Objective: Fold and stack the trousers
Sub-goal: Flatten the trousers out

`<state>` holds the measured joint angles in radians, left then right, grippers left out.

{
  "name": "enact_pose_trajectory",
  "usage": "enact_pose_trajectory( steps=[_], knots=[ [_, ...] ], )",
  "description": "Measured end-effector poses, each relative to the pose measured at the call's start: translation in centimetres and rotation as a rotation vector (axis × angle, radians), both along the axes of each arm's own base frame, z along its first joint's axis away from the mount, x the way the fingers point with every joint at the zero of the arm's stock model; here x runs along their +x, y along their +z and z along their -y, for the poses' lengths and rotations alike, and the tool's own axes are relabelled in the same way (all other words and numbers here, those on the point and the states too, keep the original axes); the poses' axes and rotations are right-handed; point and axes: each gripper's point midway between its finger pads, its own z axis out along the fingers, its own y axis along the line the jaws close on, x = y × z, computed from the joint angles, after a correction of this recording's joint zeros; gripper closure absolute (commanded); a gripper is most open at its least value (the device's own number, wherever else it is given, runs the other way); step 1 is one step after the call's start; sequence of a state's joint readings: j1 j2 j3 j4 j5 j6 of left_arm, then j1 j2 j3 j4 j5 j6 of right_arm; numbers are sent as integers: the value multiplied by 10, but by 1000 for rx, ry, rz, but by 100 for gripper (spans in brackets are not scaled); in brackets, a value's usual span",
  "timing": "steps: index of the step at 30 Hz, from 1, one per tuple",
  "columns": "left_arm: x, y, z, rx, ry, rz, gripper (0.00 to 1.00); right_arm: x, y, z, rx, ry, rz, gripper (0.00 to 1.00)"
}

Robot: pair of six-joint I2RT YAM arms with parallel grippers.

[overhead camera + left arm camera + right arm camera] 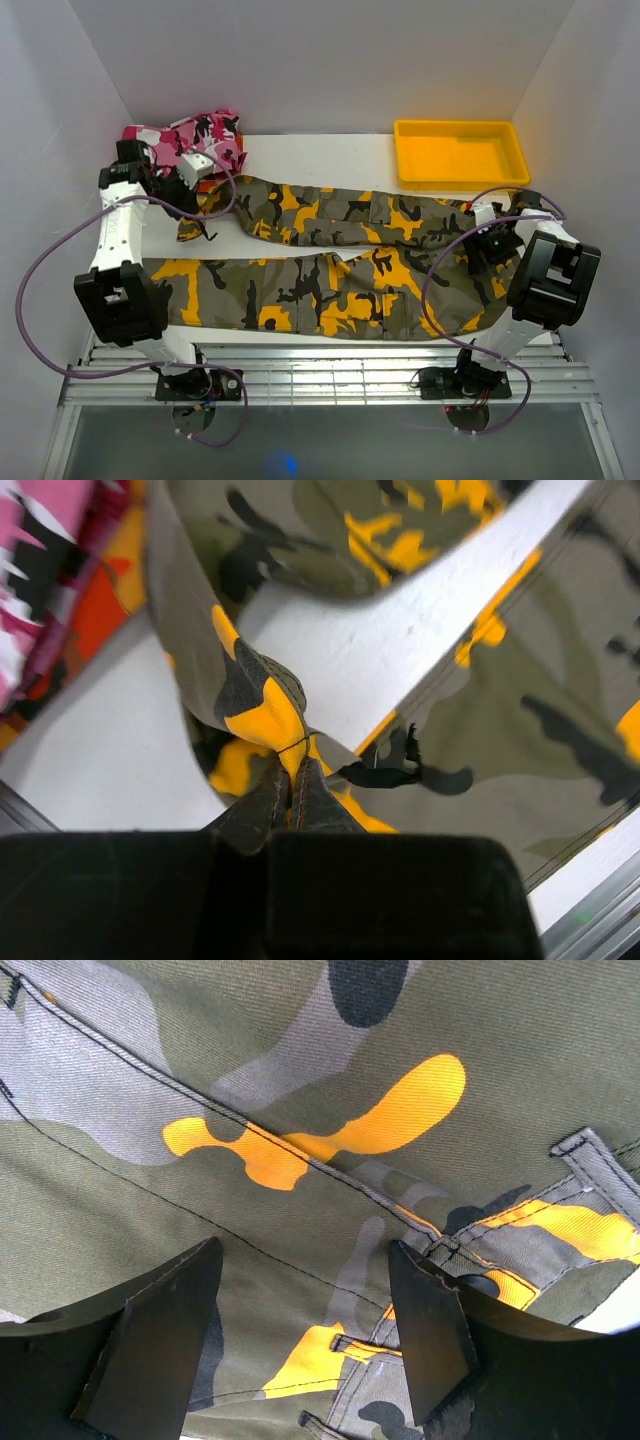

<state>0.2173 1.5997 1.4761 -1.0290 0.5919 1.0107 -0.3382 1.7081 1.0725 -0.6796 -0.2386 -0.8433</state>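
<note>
The trousers (340, 270), in olive, yellow-orange and black camouflage, lie spread across the white table, with both legs running left and the waist at the right. My left gripper (197, 212) is at the hem end of the far leg. In the left wrist view, that gripper (290, 768) is shut on a bunched fold of the trousers (250, 705), which rises well off the table. My right gripper (483, 240) hovers over the waist. Seen from the right wrist, the gripper (305, 1260) is open just above the trousers (300, 1070), beside belt loops, with nothing between its fingers.
A yellow tray (458, 152) stands at the back right. A pink, white and black camouflage garment (195, 135) lies at the back left, close to my left wrist, with red-orange cloth (90, 610) beside it. Bare white table (320, 155) shows behind the trousers.
</note>
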Motion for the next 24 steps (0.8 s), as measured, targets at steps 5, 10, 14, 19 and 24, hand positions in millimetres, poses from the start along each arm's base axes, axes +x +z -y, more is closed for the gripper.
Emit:
enact_pose_trajectory(
  steps=[5,10,14,19,24],
  knots=[
    [4,70,17,-145,95,70,100,0,0,0,0,0,0,27],
    [4,116,12,-200,271,125,100,0,0,0,0,0,0,27],
    [20,150,-10,-210,419,199,100,0,0,0,0,0,0,27],
    [51,154,-69,-210,621,212,100,1,1,0,-1,-1,2,27],
    [77,76,-140,-241,807,42,100,6,5,2,-6,-3,16,27]
  ],
)
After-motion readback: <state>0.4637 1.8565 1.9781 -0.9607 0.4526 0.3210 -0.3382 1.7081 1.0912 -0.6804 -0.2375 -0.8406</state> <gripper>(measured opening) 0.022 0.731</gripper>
